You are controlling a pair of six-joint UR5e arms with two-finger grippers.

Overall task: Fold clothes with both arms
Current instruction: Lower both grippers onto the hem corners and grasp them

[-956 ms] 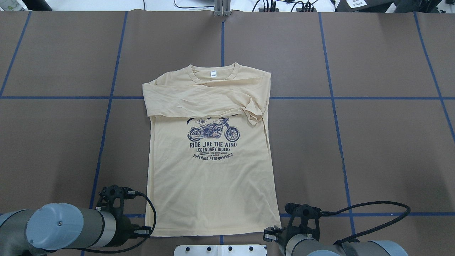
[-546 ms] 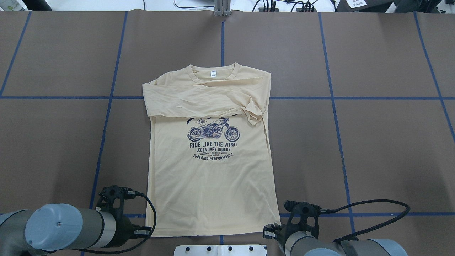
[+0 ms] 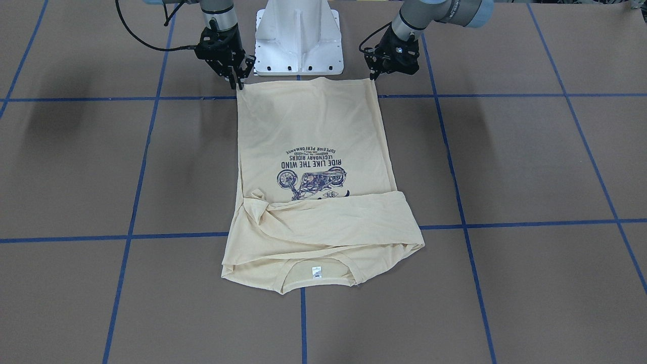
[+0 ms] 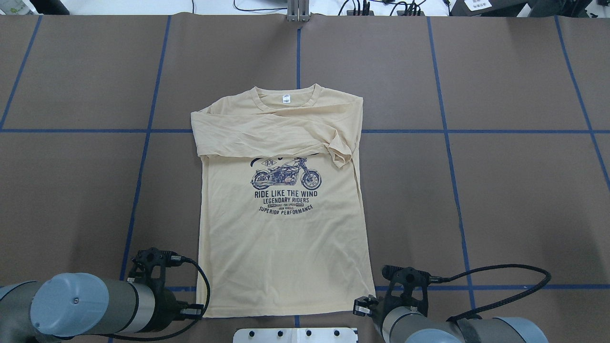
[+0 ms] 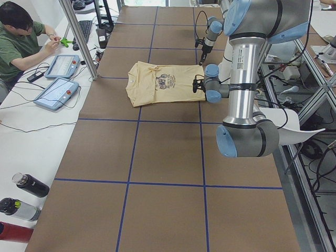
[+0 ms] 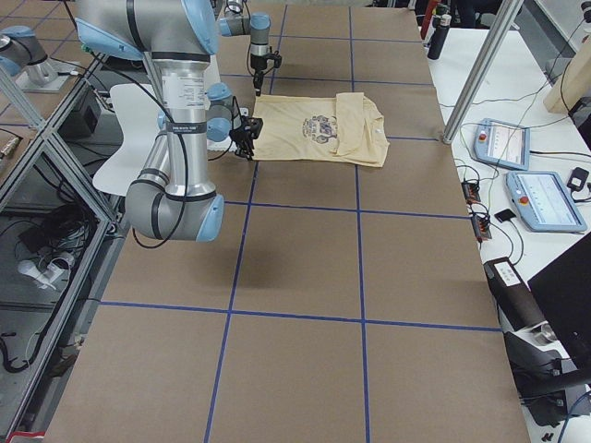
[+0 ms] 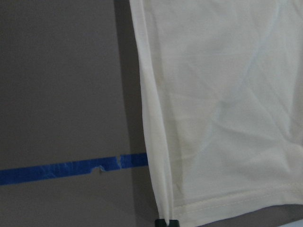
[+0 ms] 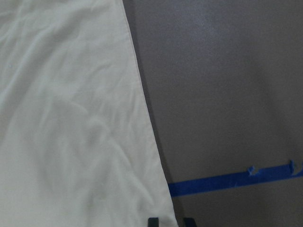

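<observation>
Here, from across the table (image 3: 530,162), the shirt (image 3: 313,131) lies flat with its print up. Its long axis runs straight out from the robot: hem nearest the robot, collar farthest, sleeves folded across the chest. The right fingers (image 3: 238,82) and the left fingers (image 3: 375,76) each stand at one hem corner. From overhead, the collar points away and the print reads upright. Both side views show the shirt near the robot's edge, its length lying across the table's width. The left wrist camera shows the tips drawn together on the hem corner. The right wrist camera shows its tips parted, the corner between them, not pinched.
</observation>
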